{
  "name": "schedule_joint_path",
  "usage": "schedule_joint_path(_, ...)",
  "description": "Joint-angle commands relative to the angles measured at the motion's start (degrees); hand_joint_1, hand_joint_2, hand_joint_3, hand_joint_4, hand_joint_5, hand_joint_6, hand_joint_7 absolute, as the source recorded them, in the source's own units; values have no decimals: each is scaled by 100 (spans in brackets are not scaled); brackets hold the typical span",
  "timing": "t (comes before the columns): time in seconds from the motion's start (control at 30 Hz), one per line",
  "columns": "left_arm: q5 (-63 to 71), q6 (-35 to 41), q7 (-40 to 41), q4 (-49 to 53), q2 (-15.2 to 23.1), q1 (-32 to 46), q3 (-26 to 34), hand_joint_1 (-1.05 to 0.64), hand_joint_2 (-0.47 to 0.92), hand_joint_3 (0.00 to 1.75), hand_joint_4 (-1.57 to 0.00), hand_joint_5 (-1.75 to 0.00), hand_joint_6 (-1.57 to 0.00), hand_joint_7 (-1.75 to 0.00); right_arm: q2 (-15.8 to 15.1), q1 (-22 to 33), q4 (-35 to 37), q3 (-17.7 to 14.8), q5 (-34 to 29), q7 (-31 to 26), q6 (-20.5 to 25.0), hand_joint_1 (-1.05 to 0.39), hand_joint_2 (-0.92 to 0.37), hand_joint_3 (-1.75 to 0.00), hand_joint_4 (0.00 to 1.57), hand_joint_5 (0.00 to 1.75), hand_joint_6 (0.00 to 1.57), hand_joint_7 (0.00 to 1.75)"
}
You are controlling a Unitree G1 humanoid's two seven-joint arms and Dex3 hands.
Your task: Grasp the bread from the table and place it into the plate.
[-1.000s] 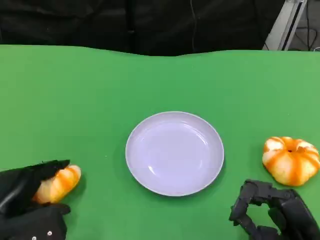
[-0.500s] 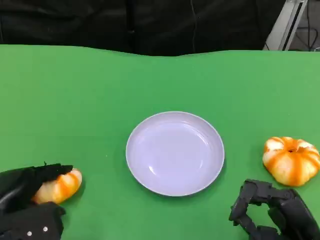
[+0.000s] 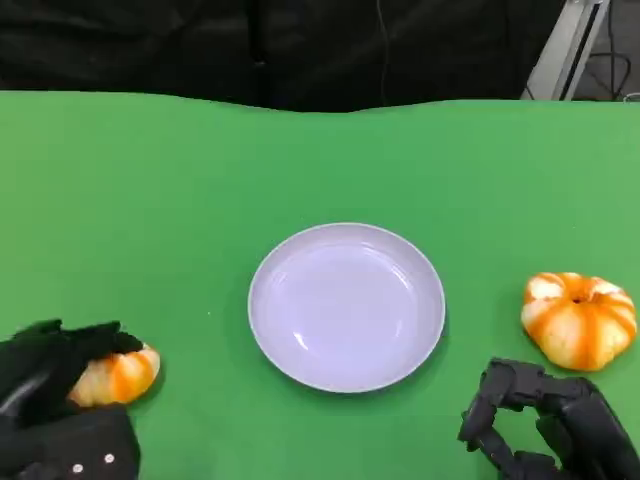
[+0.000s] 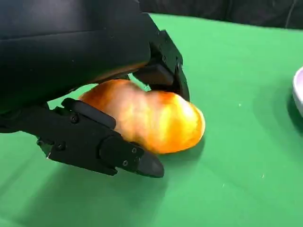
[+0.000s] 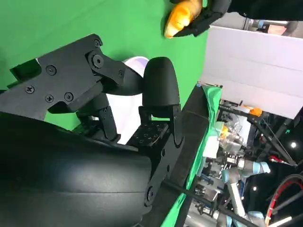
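Change: the left hand [image 3: 55, 385] has curled further over the bread [image 3: 118, 376] since a second ago; its fingers now cover more of the loaf's top, and the loaf sits slightly lower in the head view
Left hand: fingers [image 4: 102, 142] closed around the bread, one below it and one pressed on its upper side in the left wrist view; the rounded free end pokes out past the fingertips; the loaf's underside seems to be on the table [image 3: 320, 160] or just above it, which one I cannot tell
Bread: an elongated orange-and-cream loaf [image 4: 151, 118] within the left hand's grasp, its exposed end pointing away from the palm toward the plate [image 3: 346, 305]
Plate: pale, round, lying well beyond the left hand's fingertips, between the two hands; nothing on it
Right hand: the right hand [image 3: 545, 420] is held above the table near its edge, fingers curled inward on nothing
Round bun: an orange-striped round bun [image 3: 580, 320] sits on the table just beyond the right hand, apart from its fingers
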Motion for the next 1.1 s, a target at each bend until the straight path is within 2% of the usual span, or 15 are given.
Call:
schedule_joint_path(0.03, 47, -188, 581, 331, 8, 95, 22, 1, 84, 1, -54, -174, -50, -173, -72, 27, -52, -50, 50, -13, 26, -20, -61, -91, 80, 158, 80, 131)
schedule_joint_path(0.3, 84, -441, 1071, 663, -30, -31, -29, 0, 83, 0, -64, -175, -53, -175, -63, 11, -38, -43, 48, -10, 18, -21, -60, -92, 81, 158, 80, 131)
schedule_joint_path(0.5, 106, -809, 1498, 757, -10, -26, -44, 0, 81, 0, -63, -175, -55, -175, -45, 54, -71, -34, 2, -45, 7, -21, -61, -92, 81, 158, 81, 131)
schedule_joint_path(0.63, 323, -1092, 2058, 669, 30, 4, -66, -5, 82, 1, -62, -175, -55, -175, -43, 49, -89, -31, 2, -48, 28, -21, -61, -91, 81, 158, 81, 130)
schedule_joint_path(0.83, 501, -1222, 2411, -162, 109, 268, 60, -4, 84, 1, -60, -175, -53, -175, -44, 17, -72, -26, 6, -42, 41, -20, -62, -90, 80, 159, 81, 130)
schedule_joint_path(1.1, 650, -888, 2144, -1693, 114, 724, 321, -3, 84, 1, -60, -175, -51, -175, -42, -17, -2, -26, 19, -24, 12, -22, -63, -88, 80, 159, 80, 131)
